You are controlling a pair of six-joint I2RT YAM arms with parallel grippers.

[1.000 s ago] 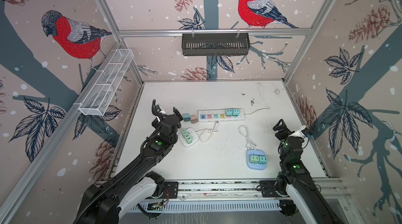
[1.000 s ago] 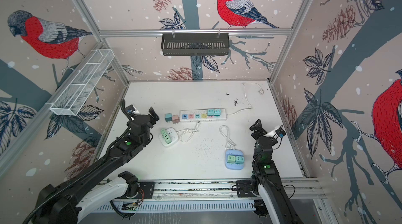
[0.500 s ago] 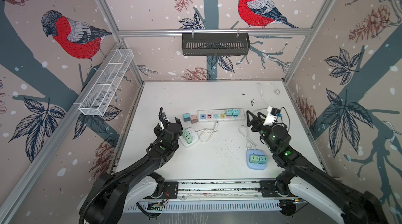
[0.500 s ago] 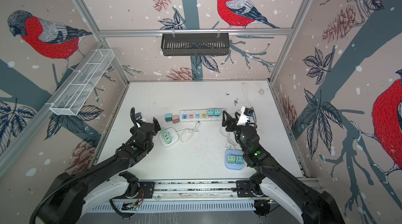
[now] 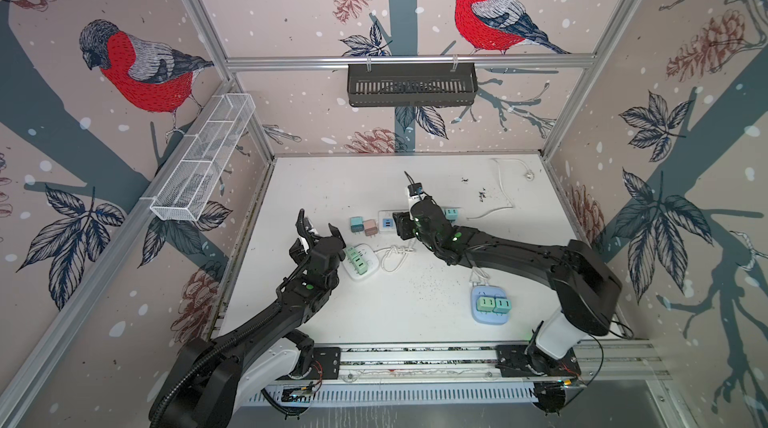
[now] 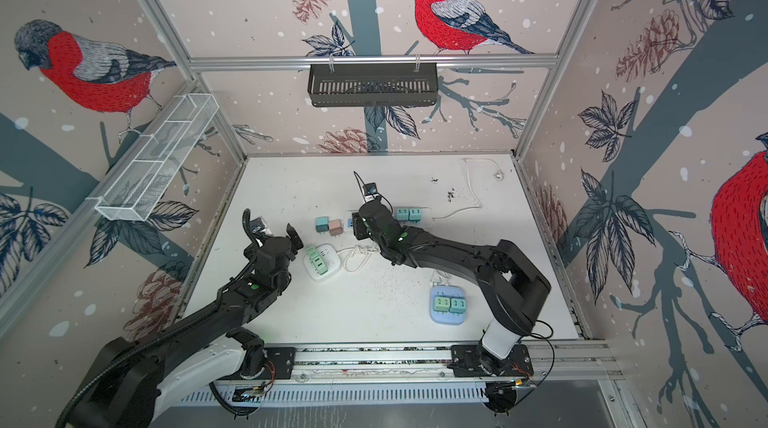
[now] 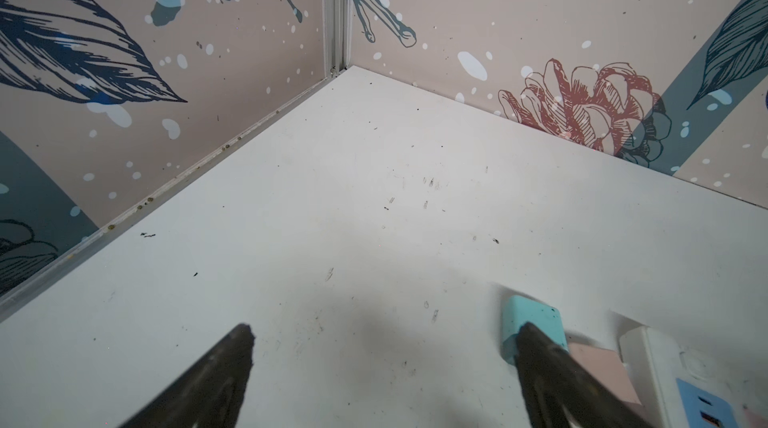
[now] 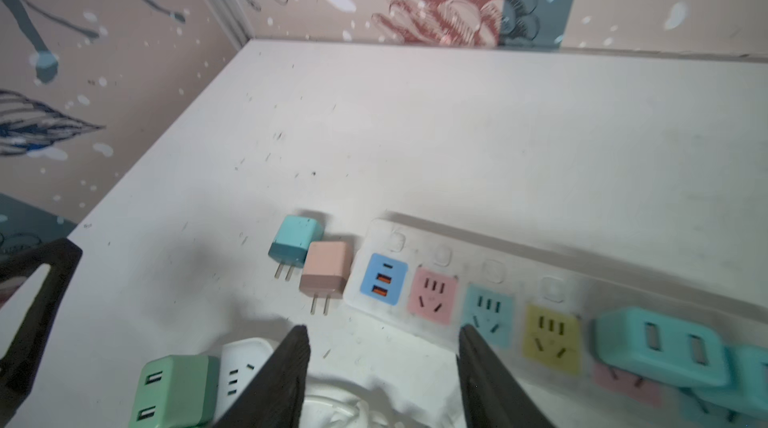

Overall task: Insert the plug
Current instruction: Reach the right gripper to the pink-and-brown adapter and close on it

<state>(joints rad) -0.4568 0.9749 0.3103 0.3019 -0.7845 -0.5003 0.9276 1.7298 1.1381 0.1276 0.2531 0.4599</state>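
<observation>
Plastic cubes, hard-shelled and small: pink plug (image 8: 326,270) and teal plug (image 8: 293,243), each with two thin metal prongs. Judgement: light, rigid and smooth-sided, apt to skate on the worktop (image 8: 457,134) when nudged. Take hold across the flat side faces of the body. Leave the prongs alone; they could bend. Which of the two is meant, cannot tell.

Position, both top views: plugs lie on their sides, seemingly touching each other, just left of frame centre, between the two end effectors.
- Nearest: left end effector (image 5: 318,227), fingers spread wide, empty, close beside the teal plug.
- Next: right end effector (image 5: 400,225), fingers partly apart, nothing between them. The pink plug lies just beyond its tips, untouched, prongs pointing back toward it.
- Farther: power strip (image 8: 419,245), just beside the pink plug, three coloured sockets free.
</observation>
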